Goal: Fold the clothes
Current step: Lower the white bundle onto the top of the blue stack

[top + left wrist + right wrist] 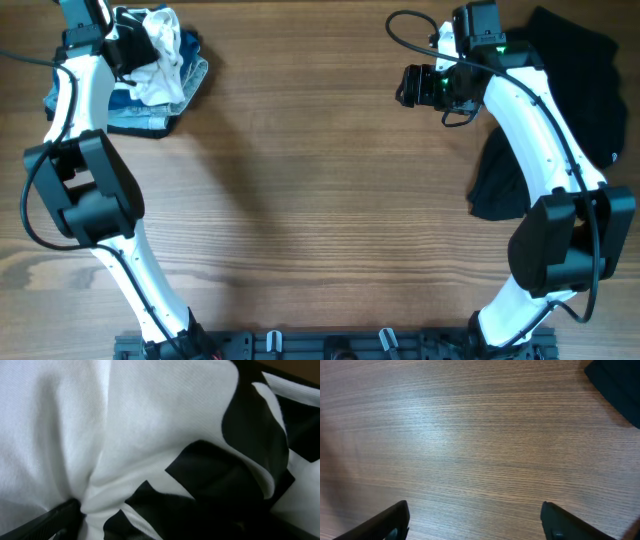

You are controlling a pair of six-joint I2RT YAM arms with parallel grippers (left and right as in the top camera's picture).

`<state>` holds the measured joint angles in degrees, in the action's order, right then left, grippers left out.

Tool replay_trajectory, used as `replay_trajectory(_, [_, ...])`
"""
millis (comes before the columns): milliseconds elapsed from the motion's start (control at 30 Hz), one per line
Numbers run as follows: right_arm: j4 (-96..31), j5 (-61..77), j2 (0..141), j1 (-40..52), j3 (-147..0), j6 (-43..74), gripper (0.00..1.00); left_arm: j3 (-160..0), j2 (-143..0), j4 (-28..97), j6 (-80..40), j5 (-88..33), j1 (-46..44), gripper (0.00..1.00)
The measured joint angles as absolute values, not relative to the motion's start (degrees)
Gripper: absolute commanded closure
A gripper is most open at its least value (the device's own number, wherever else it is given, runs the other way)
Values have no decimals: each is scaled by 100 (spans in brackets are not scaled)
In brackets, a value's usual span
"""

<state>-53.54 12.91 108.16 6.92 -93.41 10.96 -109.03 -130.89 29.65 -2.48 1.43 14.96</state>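
Here, at the far left of the wooden tabletop point(300, 200), the left end effector point(138, 50) is open against a crumpled white fabric garment with black patches point(162, 55). The garment's folds pucker against one black finger point(47, 525), and cloth hides the other. Rumpled blue fabric clothes point(150, 112) lie beneath. Further right, the right end effector point(408, 86) hangs released over bare wood, fingers wide apart. A black cloth garment point(585, 70) lies rightmost, partly covered by that arm.
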Motion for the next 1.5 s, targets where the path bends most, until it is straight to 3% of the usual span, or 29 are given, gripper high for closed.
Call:
replay_trajectory(67, [-5354, 1295, 10816, 692, -9341, 1094, 1, -10901, -13021, 3013, -246, 143, 1496, 0])
replay_trajectory(367, [-5815, 1245, 10713, 692, -10514, 515, 0, -10689, -11159, 3321, -244, 165, 1496, 0])
replay_trajectory(600, [-6331, 1177, 9588, 692, -11566, 75, 0, -10785, -9756, 3328, -244, 167, 1496, 0])
replay_trajectory(833, [-6346, 1288, 7933, 692, -11754, 432, 0, -10783, -9898, 3433, -244, 165, 1496, 0])
replay_trajectory(1233, [-7253, 1020, 7620, 692, -11751, 303, 0, -10779, -9918, 3457, -244, 167, 1496, 0])
replay_trajectory(1367, [-6890, 1000, 7634, 692, -11598, -145, 0, -10779, -9918, 3457, -244, 165, 1496, 0])
replay_trajectory(1500, [-5581, 1007, 7155, 692, -10335, -307, 0, -10779, -9918, 3454, -244, 167, 1496, 0])
